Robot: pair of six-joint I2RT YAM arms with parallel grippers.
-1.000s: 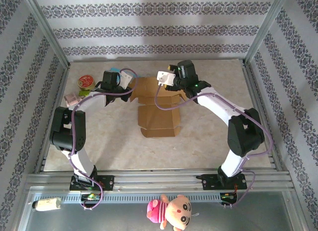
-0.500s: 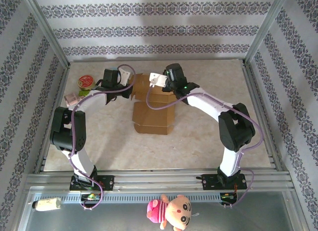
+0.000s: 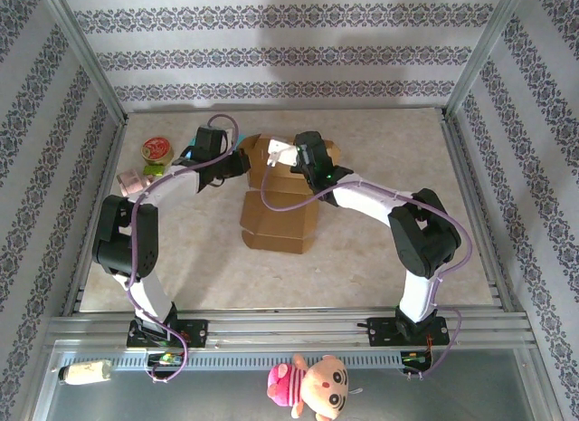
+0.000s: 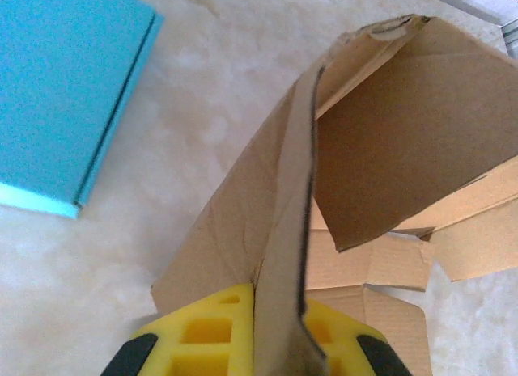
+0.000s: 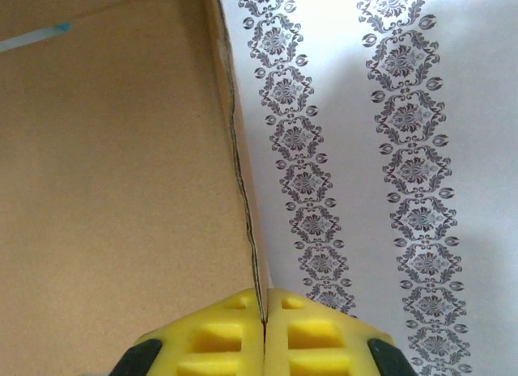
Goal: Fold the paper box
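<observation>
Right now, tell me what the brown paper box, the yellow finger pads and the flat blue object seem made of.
The brown paper box looks like thin matte cardboard: faint ribbing, raw bent edges. The yellow finger pads look like dull moulded rubber or soft plastic, with square recesses. The flat blue object is smooth, perhaps coated card or plastic; I cannot tell.

We see a brown paper box [image 3: 280, 213], yellow gripper pads [image 4: 202, 340], a turquoise slab [image 4: 65, 93], a cream mottled worktop [image 3: 380, 258] and white walls [image 5: 405, 149] striped with grey florals.
</observation>
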